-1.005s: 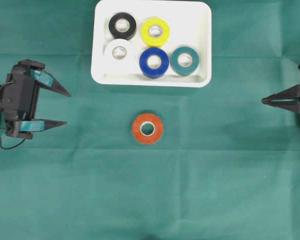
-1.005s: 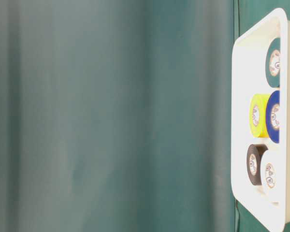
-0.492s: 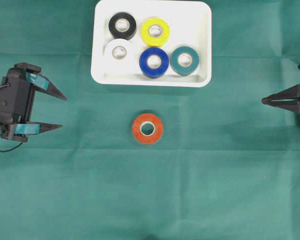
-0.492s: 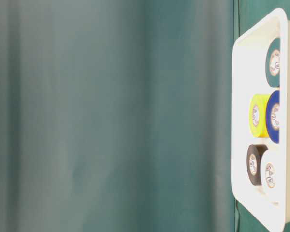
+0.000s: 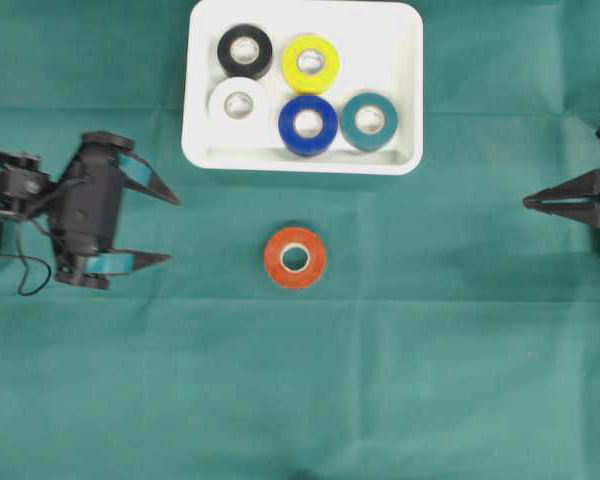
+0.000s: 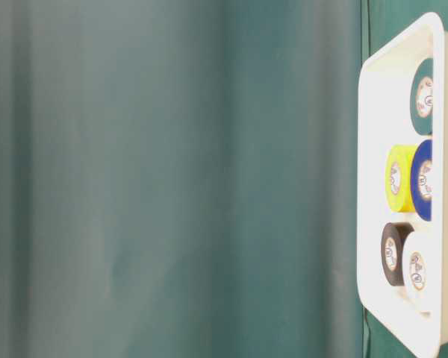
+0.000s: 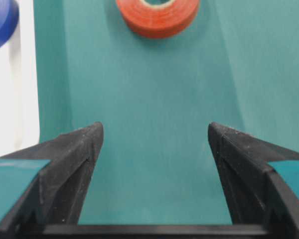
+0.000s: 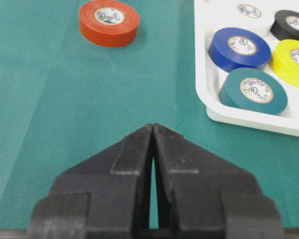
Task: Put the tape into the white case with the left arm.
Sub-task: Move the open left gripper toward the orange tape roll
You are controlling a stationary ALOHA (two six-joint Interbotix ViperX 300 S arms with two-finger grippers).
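Observation:
An orange tape roll (image 5: 295, 257) lies flat on the green cloth, below the white case (image 5: 405, 90); the left wrist view has the tape (image 7: 158, 17) at its top edge and the right wrist view has the tape (image 8: 109, 22) at upper left. My left gripper (image 5: 173, 229), with teal strips on its fingers, stands open to the left of the roll, well apart from it, nothing between its fingers (image 7: 155, 130). My right gripper (image 5: 527, 202) rests shut and empty at the far right (image 8: 153, 126).
The white case (image 8: 249, 119) holds several rolls: black (image 5: 245, 51), yellow (image 5: 311, 64), white (image 5: 238, 103), blue (image 5: 308, 125) and teal (image 5: 370, 121). The table-level view shows the case (image 6: 373, 186) at its right edge against a green backdrop. A thin cable (image 5: 25, 280) loops by the left arm.
The left arm has swung right, toward the orange tape, after drawing slightly left; its jaws stay open. The tape and right gripper have not moved.

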